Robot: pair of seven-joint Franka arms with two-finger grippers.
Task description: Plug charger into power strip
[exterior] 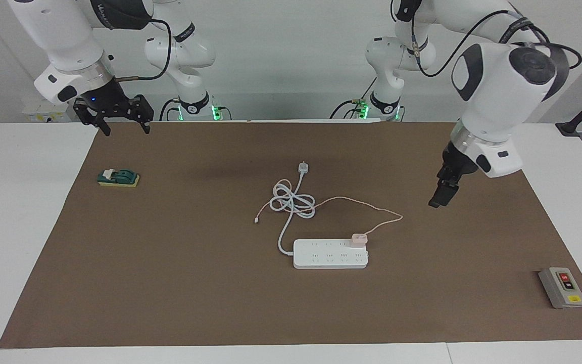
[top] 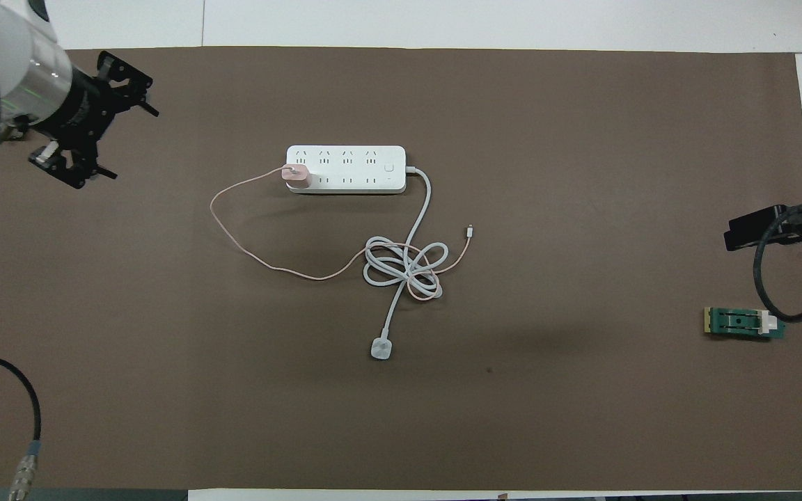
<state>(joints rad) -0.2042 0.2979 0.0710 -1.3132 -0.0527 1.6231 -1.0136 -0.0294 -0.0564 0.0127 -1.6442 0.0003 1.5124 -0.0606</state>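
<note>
While both grippers hang empty, charger (exterior: 358, 237) sits in power strip (exterior: 329, 258).

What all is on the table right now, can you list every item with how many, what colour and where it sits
power strip: one, white, mid-mat, thick white cord coiled nearer the robots.
charger: one, pale pink, seated on the strip at its end toward the left arm; thin pink cable loops through the coil.
round plug: one, white, end of the strip's cord, nearer the robots than the coil.
green switch: one, green on yellow base, right arm's end.
button box: one, grey with red switch and yellow label, left arm's end, farther from the robots.
mat: one, brown, covering the white table.
left pincer: open, empty, raised over the mat.
right pincer: open, empty, waiting over the mat's edge.
</note>
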